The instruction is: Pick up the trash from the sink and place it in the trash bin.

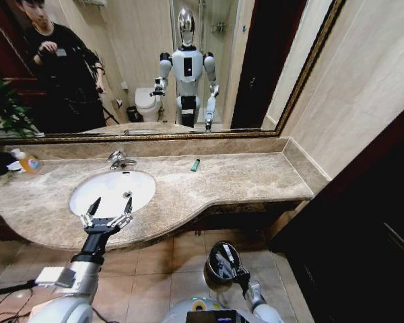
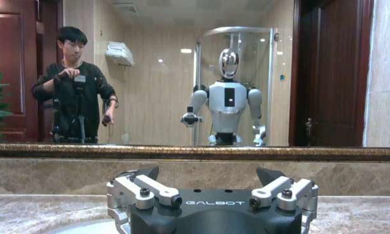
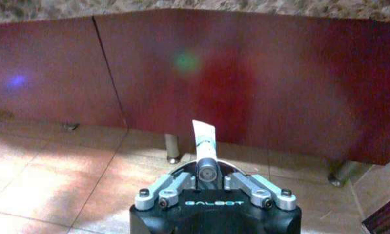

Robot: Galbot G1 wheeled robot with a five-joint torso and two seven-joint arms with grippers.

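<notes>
While our left gripper point(image 1: 108, 217) hangs w/ fingers spread over the sink point(image 1: 87, 202) rim at about 6 o'clock of the basin, head view shows a small green tube point(image 1: 195, 164) lying on the marble counter point(image 1: 242, 178), roughly 2 o'clock from the basin, well apart from the tap point(image 1: 119, 160). Trash bin point(image 1: 222, 262) sits on the floor near our right arm.

Left wrist view: jaws wide, nothing between them, mirror ahead.

Right wrist view: right gripper point(image 3: 207, 183) pinches a white tube point(image 3: 204, 141) by its capped end, tail up at 12 o'clock. We judge it light, soft, squashable; grip near the stiff cap.
</notes>
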